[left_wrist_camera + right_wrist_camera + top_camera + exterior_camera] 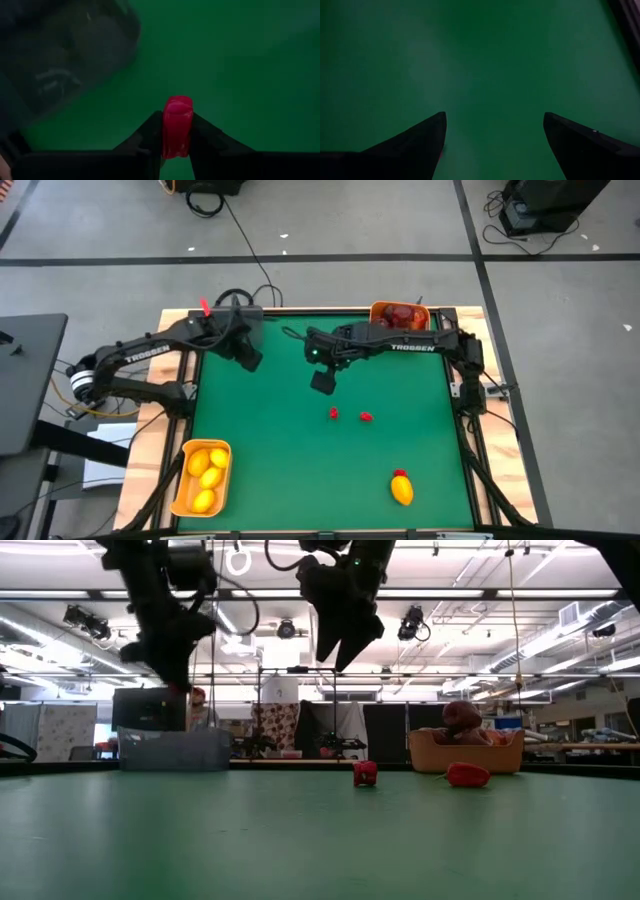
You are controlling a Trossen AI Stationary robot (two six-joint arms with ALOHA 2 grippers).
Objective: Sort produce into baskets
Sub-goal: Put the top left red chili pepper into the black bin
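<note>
At about ten o'clock on the table, the left gripper [176, 131] pinches a small red bit [177, 125] beside the dark grey tray [65, 55]; the narrow hold could slip and drop it short of the rim. Near centre, the right gripper [323, 380] hangs spread and empty above two red bits [334, 414] at six o'clock of it; descending off-line could nudge them away.

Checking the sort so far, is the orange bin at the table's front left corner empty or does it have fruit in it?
Not empty: the orange bin holds yellow lemons, seen from above.
</note>
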